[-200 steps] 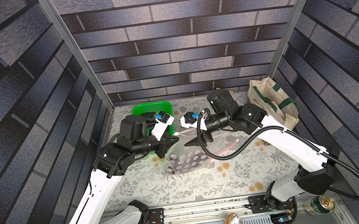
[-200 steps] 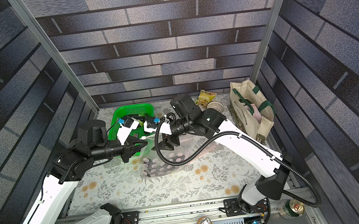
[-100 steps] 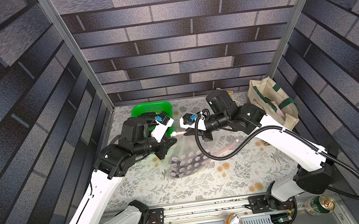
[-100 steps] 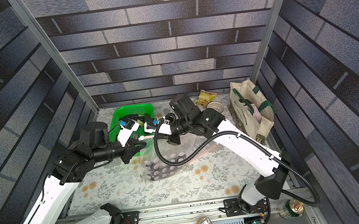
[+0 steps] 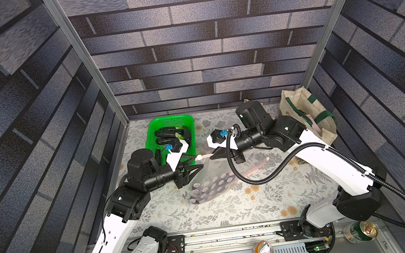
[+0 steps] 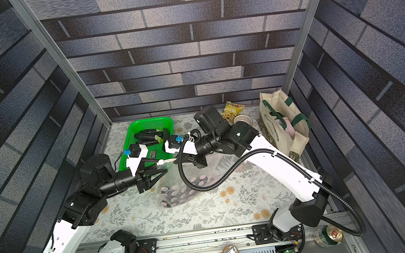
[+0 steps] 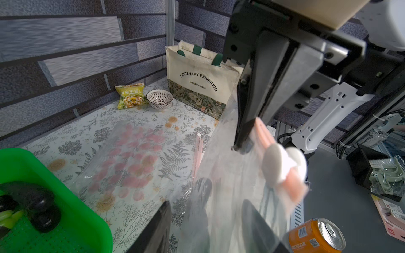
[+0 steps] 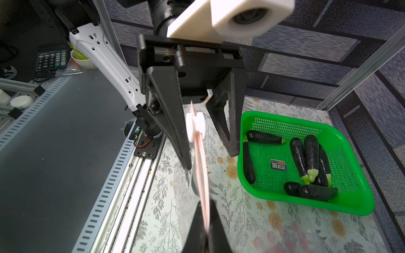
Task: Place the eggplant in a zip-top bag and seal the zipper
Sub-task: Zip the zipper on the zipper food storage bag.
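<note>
An eggplant (image 5: 211, 187) is dimly seen inside the zip-top bag (image 5: 212, 169), at 5 o'clock from the green basket (image 5: 150, 136). Its zipper is pinched shut-jawed by the right end effector (image 7: 252, 140). The left end effector (image 8: 210, 158) is spread open at the slider (image 8: 195, 127). Sealing is judged still to be done.

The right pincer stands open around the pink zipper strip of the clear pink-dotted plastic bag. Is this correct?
Not quite. The right pincer is shut on the pink zipper strip of the clear pink-dotted plastic bag, not open around it. The left wrist view shows it clamped on the strip.
</note>
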